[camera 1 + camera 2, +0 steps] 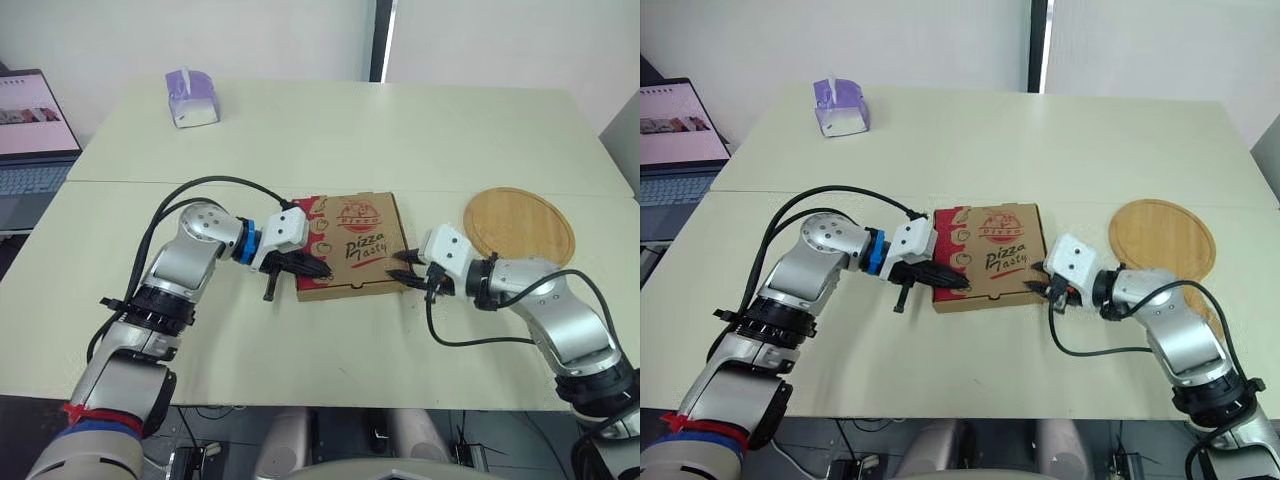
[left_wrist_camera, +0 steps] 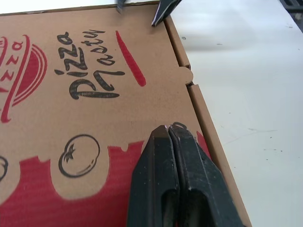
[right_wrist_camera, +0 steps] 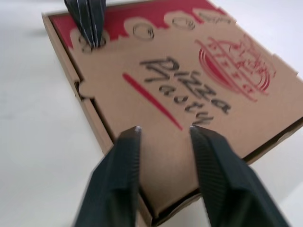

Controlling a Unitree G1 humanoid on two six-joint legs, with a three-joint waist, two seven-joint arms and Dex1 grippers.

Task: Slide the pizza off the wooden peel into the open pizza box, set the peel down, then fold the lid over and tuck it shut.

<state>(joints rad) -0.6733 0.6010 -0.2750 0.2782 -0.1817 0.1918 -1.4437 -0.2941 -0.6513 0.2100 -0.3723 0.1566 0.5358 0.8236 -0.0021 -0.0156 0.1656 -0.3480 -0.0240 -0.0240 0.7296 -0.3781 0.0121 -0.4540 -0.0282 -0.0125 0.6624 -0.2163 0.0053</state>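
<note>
The cardboard pizza box lies at the table's middle with its printed lid folded down. My left gripper is shut, and its fingertips rest on the lid's red front-left corner. My right gripper is open at the box's front-right corner, its fingers spread over the lid edge with nothing between them. At that corner a thin gap shows under the lid. The round wooden peel lies flat on the table, right of the box and beyond my right arm.
A purple and white tissue box stands at the far left of the table. A laptop sits open off the table's left edge. A seam between the two tabletops runs just behind the box.
</note>
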